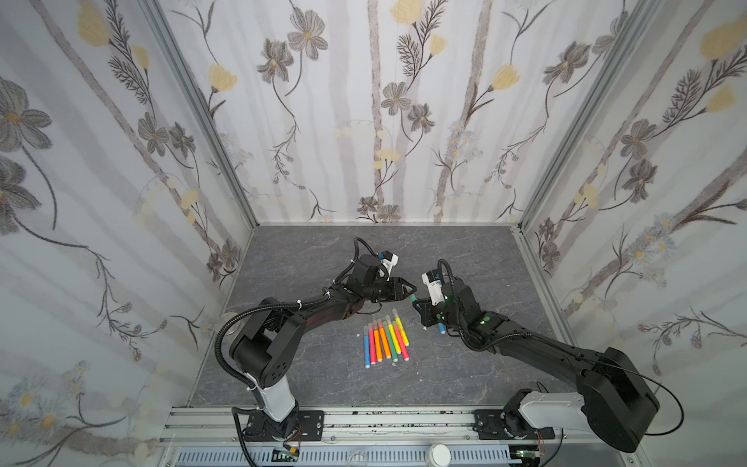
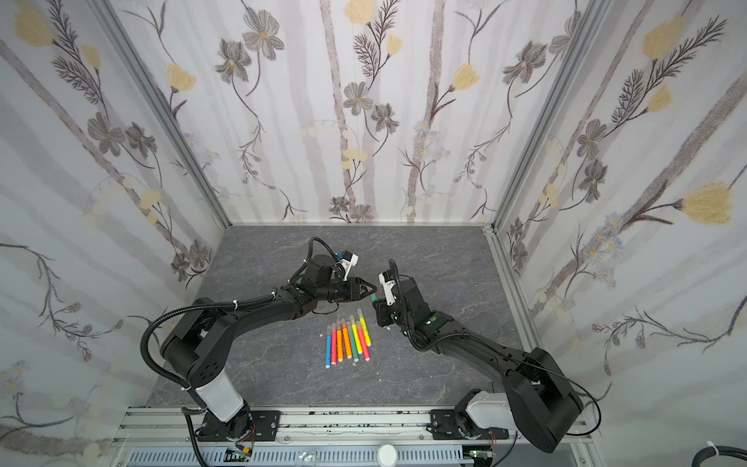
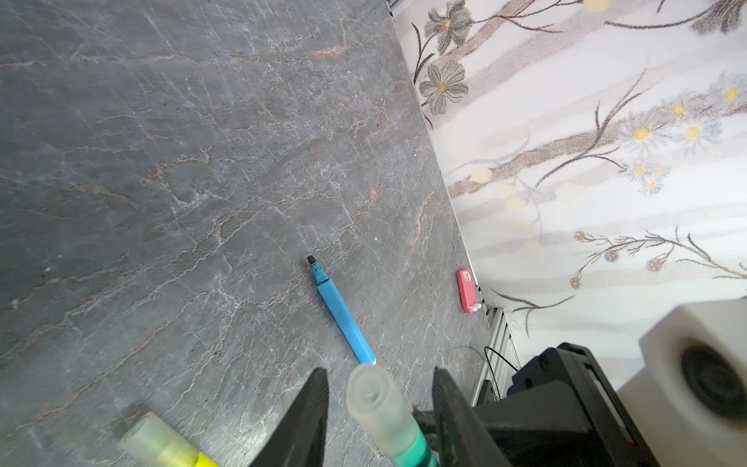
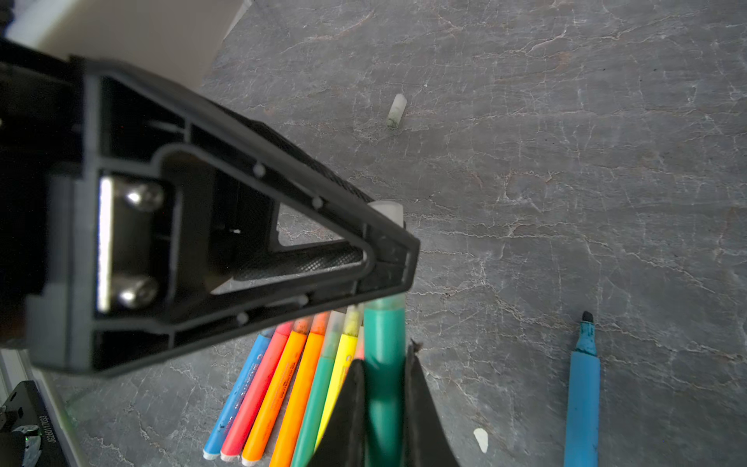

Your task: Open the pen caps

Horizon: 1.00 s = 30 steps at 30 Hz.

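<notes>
A row of capped pens (image 1: pixel 386 339) in blue, pink, orange, green and yellow lies side by side on the grey stone-look worktop (image 1: pixel 465 376), nearest the arm bases. Just beyond and above the row, the right jaws are clamped on the barrel of a green pen (image 4: pixel 384 335). The left jaws stand apart on either side of that pen's frosted cap (image 3: pixel 374 400), not yet gripping it.

The step in hand looks like uncapping the green pen. Next, the left jaws need to shut firmly on the cap and pull straight along the pen.

The left wrist view shows the gaps beside the cap and a small pink block (image 3: pixel 467 290) by the wall. The right wrist view hides most of the cap, but it shows a loose cap (image 4: pixel 397 110) farther off. An uncapped blue pen (image 4: pixel 582 396) lies to the side.
</notes>
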Tool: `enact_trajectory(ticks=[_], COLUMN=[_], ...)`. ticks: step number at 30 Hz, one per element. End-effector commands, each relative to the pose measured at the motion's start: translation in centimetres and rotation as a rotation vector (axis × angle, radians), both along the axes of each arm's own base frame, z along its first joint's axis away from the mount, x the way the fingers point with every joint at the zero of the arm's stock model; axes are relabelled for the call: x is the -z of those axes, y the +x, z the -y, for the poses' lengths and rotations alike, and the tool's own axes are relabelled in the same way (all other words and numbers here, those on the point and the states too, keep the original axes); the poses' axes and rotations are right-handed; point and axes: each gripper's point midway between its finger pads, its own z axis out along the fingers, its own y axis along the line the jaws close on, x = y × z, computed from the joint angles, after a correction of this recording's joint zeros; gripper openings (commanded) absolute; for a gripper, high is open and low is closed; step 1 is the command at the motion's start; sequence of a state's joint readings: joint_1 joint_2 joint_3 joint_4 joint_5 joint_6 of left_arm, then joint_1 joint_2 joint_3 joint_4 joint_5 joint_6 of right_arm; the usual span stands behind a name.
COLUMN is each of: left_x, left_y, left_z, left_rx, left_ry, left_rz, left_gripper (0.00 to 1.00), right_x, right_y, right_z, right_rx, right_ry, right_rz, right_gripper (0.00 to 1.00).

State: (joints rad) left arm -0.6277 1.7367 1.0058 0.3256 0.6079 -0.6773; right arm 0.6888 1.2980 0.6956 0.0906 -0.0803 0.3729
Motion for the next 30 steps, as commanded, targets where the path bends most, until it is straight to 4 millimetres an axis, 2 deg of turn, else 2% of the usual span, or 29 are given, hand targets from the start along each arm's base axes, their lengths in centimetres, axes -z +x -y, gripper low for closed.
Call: enact_trajectory(ticks=[1,12,20,30], left_x=[-1.2,-1.7,-1.6,-1.5], left_y=[0.2,0.0,-0.1,0.0], left_z=[0.7,0.9,1.0,1.0], left_rx=[0.016,0.030,0.038,0.034], left_ry=[-0.051,-0.076,-0.086,-0.090], left_rz=[0.019,0.015,0.008,0.003], left_gripper=[0.37,0.28,0.21,0.06], right_x=[-1.0,-1.2,-0.3,0.1], right_y=[0.5,1.0,1.3,1.2], right_z=[-0.6,-0.6,-0.6,-0.5], right_rx=[-0.009,0.009,0.021,0.022], right_ry=[0.029,0.039,0.029,0.025], right_rz=[0.037,0.057,0.052,0.051], right_gripper=[0.06,0.06,0.06,0.09])
